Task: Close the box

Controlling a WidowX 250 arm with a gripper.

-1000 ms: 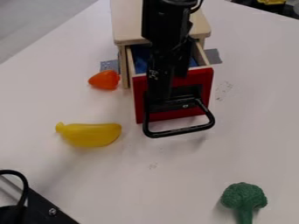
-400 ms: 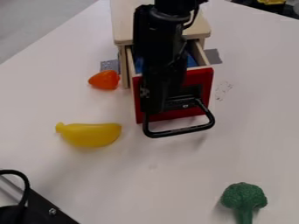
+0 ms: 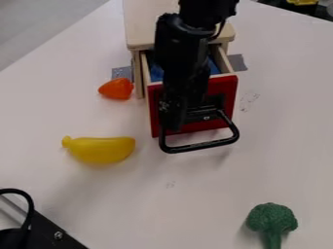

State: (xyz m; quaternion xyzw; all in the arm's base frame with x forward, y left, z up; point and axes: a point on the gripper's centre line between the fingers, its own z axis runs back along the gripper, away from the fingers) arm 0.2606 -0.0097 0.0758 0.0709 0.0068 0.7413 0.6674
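Before the red front of the open drawer (image 3: pixel 222 92), the tool (image 3: pixel 173 121) is held low by the handle (image 3: pixel 203 149); whether it is open or closed cannot be determined. The wooden box (image 3: pixel 144 26) is placed on the counter (image 3: pixel 175 209). Left of the drawer, orange (image 3: pixel 116 89) and yellow toys (image 3: pixel 101 150) are noted; toy broccoli (image 3: pixel 271 219) is seen nearer the camera.
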